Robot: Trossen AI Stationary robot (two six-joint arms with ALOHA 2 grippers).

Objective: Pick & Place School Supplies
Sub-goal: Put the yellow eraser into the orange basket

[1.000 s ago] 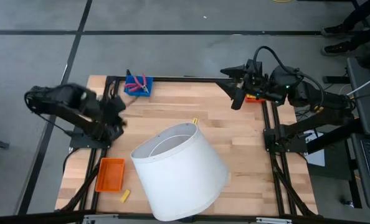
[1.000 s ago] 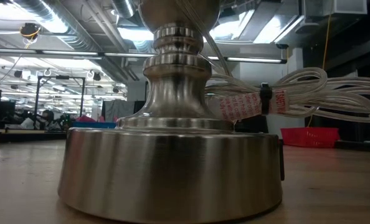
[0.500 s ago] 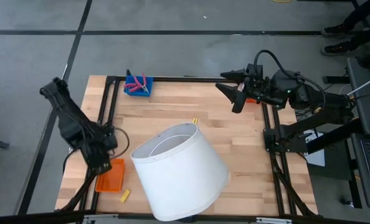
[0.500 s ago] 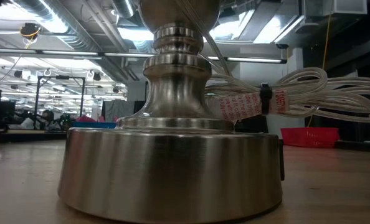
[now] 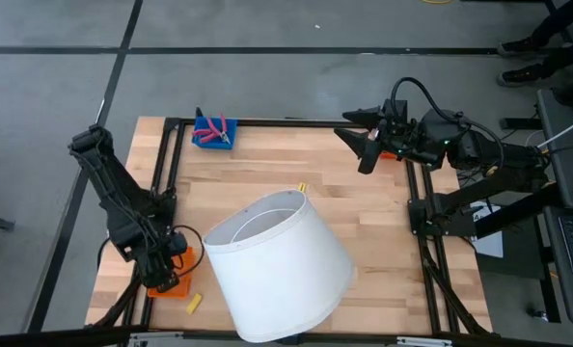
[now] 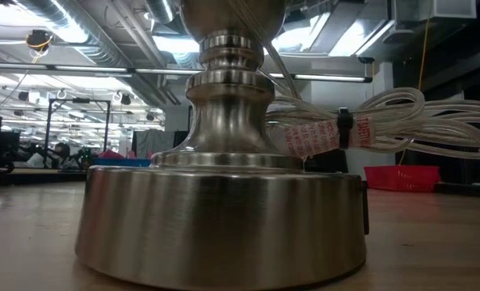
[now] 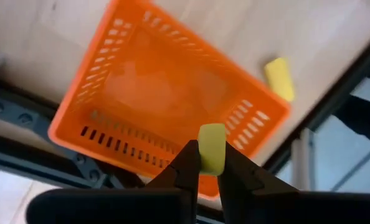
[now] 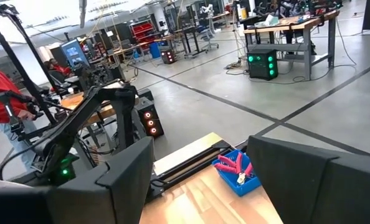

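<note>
My left gripper (image 5: 164,268) points down over the orange tray (image 7: 166,93), shut on a small yellow block (image 7: 211,146). Another yellow piece (image 5: 194,303) lies flat on the wood next to the tray, toward the near edge. A tiny yellow piece (image 5: 303,187) lies at the far rim of the white lampshade (image 5: 277,265). A pink-handled tool (image 8: 237,167) rests in the blue tray (image 5: 212,132) at the far left. My right gripper (image 5: 356,146) hangs open and raised at the far right, touching nothing. My left gripper pinches the yellow block by one end (image 7: 211,167) between its two fingertips (image 7: 188,163). The rest of the block sticks out past the tips. The fingers come from above, pointing down. The block is lifted clear, above the orange tray's edge.
The big white lampshade fills the table's middle and near part, close beside the orange tray. A metal lamp base (image 6: 224,202) with a bundled cord blocks the low view. A red-orange tray (image 5: 395,151) sits under my right arm. A person in red (image 8: 1,93) stands beyond the table.
My left arm has swung from the table's far left toward the near edge and come down over the orange tray, its gripper tipping from slanted to pointing nearly straight down.
</note>
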